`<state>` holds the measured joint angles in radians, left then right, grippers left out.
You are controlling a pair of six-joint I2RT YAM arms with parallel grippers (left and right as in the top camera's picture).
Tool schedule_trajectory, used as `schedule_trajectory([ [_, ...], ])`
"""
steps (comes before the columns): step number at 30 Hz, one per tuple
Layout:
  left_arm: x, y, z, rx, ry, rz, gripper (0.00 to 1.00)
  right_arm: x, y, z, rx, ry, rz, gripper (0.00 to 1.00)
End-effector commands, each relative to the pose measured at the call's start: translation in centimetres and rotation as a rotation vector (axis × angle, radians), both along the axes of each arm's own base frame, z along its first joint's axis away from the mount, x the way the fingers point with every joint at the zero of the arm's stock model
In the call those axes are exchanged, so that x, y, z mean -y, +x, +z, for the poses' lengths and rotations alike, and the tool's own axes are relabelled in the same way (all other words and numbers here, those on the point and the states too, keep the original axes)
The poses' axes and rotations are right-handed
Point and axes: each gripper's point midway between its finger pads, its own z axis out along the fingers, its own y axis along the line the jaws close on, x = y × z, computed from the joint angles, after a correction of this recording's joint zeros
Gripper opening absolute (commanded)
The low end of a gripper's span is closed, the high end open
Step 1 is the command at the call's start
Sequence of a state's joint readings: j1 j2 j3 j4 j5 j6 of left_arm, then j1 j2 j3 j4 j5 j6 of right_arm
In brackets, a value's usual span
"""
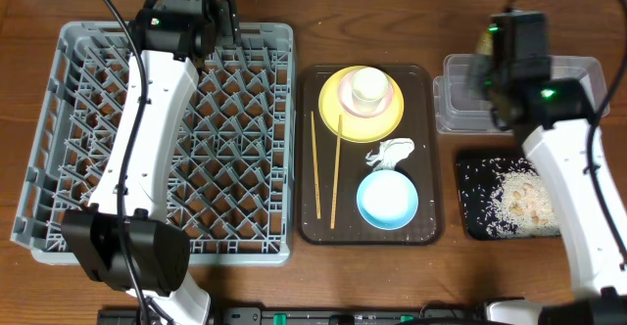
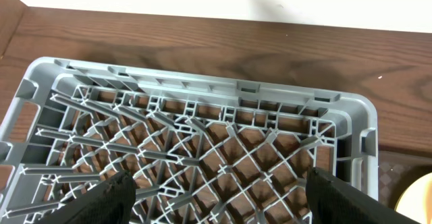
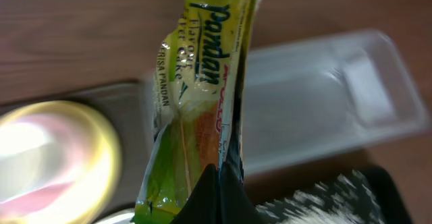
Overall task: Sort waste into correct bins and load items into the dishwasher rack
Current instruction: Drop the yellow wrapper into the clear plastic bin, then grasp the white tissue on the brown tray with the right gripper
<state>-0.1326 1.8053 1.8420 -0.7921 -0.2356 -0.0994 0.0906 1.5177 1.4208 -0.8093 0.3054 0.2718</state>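
Brown wooden worktop (image 1: pixel 392 12) carries everything, and the clear tub (image 1: pixel 456 110) is the landmark for this step. The right hand (image 3: pixel 219 197) is pinched fully together on one end of the green-and-yellow snack wrapper (image 3: pixel 196 109). The rest of the wrapper stretches straight away from the fingertips as a long, creased strip.

In the right wrist view the tub lies to one side of that strip and the yellow plate (image 3: pixel 61 156) to the other. From that, the wrapper looks to hang about over the tub's wall on the serving-tray side, not over its middle. Its long axis seems to run roughly across the tub's length. The overhead view agrees, with the hand over the tub's plate-side end.

My judgement is that the coming move turns on this offset. The hand should carry the strip further in over the tub's floor before it lets go, or the free end may fall outside the wall.

The black tray (image 1: pixel 475 183), strewn with rice scraps, sits just beside the tub on its near side. The left hand (image 2: pixel 219 197) is well apart from the tub, over the far edge of the grey rack (image 1: pixel 59 119). Its fingers are spread wide with nothing between them, so the right arm is plainly the nearer one.
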Motion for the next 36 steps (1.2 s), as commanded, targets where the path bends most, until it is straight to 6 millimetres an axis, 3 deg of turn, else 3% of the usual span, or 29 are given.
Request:
schedule_trajectory([
  [1, -0.4, -0.1, 1.3, 0.028, 0.014, 0.002, 0.82, 3.8, -0.3, -2.7, -0.064, 0.069, -0.101, 0.01],
  [5, -0.4, -0.1, 1.3, 0.028, 0.014, 0.002, 0.82, 6.6, -0.4, -5.3, -0.121, 0.137, -0.164, 0.02],
  [8, -0.4, -0.1, 1.3, 0.028, 0.014, 0.002, 0.82, 7.3, -0.5, -7.4, -0.178, 0.172, -0.181, 0.13],
  [13, -0.4, -0.1, 1.3, 0.028, 0.014, 0.003, 0.82, 6.7, -0.2, -8.6, -0.204, 0.202, -0.165, 0.58],
  [15, -0.4, -0.1, 1.3, 0.028, 0.014, 0.003, 0.82, 6.3, 0.1, -8.2, -0.189, 0.218, -0.150, 0.61],
  [17, -0.4, -0.1, 1.3, 0.028, 0.014, 0.003, 0.82, 4.7, 0.4, -7.6, -0.170, 0.281, -0.098, 0.59],
  [22, -0.4, -0.1, 1.3, 0.029, 0.014, 0.003, 0.83, -2.4, 0.6, -5.4, -0.136, 0.447, 0.095, 0.48],
  [25, -0.4, 0.0, 1.4, 0.033, 0.014, 0.003, 0.83, -6.8, 0.0, -5.3, -0.166, 0.446, 0.204, 0.49],
  [27, -0.4, 0.2, 1.6, 0.043, 0.012, 0.003, 0.83, -10.5, -1.0, -6.0, -0.218, 0.418, 0.285, 0.51],
  [30, -0.3, 0.2, 1.7, 0.048, 0.012, 0.003, 0.83, -13.1, -2.5, -7.4, -0.284, 0.332, 0.341, 0.52],
  [36, -0.3, 0.2, 1.7, 0.047, 0.012, 0.003, 0.83, -16.1, -4.8, -10.5, -0.400, 0.135, 0.420, 0.52],
])
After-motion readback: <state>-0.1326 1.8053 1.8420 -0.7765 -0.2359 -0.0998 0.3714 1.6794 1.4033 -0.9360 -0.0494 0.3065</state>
